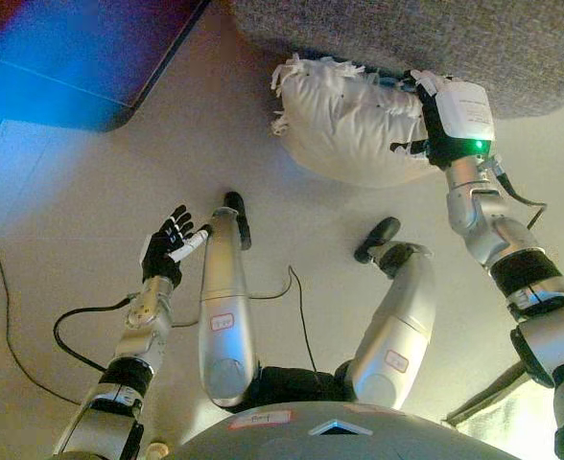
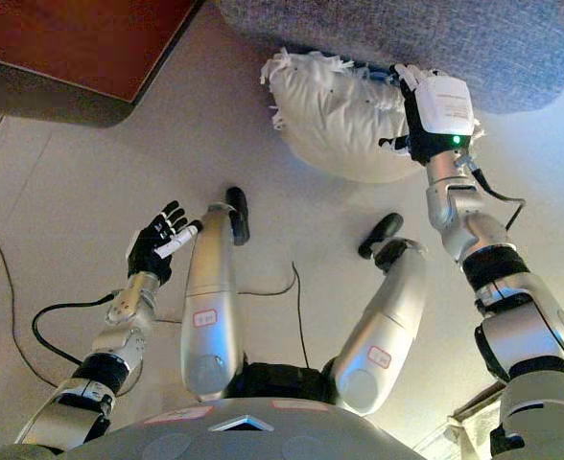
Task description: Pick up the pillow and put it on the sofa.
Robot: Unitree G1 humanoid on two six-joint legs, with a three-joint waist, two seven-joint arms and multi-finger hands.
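A white pillow (image 1: pixel 344 120) with a fringed edge rests on the floor just in front of the grey sofa's (image 1: pixel 512 43) front edge. My right hand (image 1: pixel 424 105) is at the pillow's right side, fingers spread open. My left hand (image 1: pixel 170 244) hangs low at the left, fingers spread open and empty, well away from the pillow. The same scene shows in the right eye view, with the pillow (image 2: pixel 335 110) and right hand (image 2: pixel 411 101) against the sofa (image 2: pixel 474 38).
A dark wooden table or cabinet (image 2: pixel 81 48) stands at the upper left. Pale floor (image 1: pixel 100 172) lies between it and the sofa.
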